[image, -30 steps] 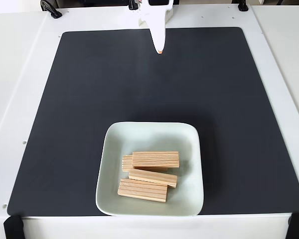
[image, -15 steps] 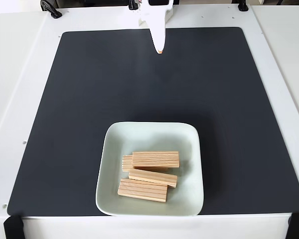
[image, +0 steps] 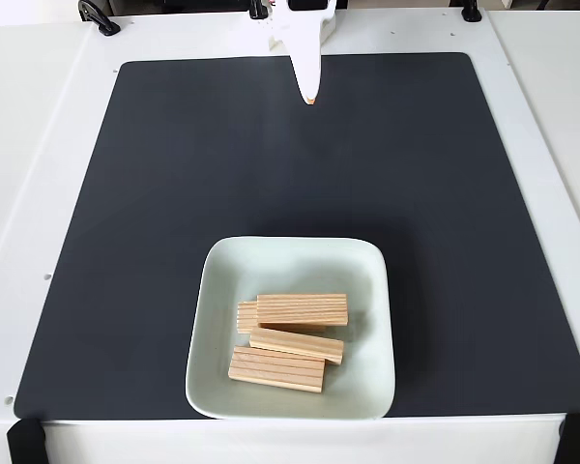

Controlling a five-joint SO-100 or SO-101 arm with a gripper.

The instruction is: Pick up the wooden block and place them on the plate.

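Hovering at the far edge of the black mat (image: 174, 193), the white claw (image: 310, 100) is pointing down, fingers drawn together to one tip, gripping nothing. One pale green plate (image: 295, 259) is sitting well nearer the camera than the claw, almost straight below it in the fixed view. Four wooden blocks are lying in it: one on top (image: 303, 309), one poking out beneath it on the left (image: 246, 316), one in the middle (image: 297, 344), one nearest the front rim (image: 276, 369). The white tabletop (image: 39, 145) is carrying everything.
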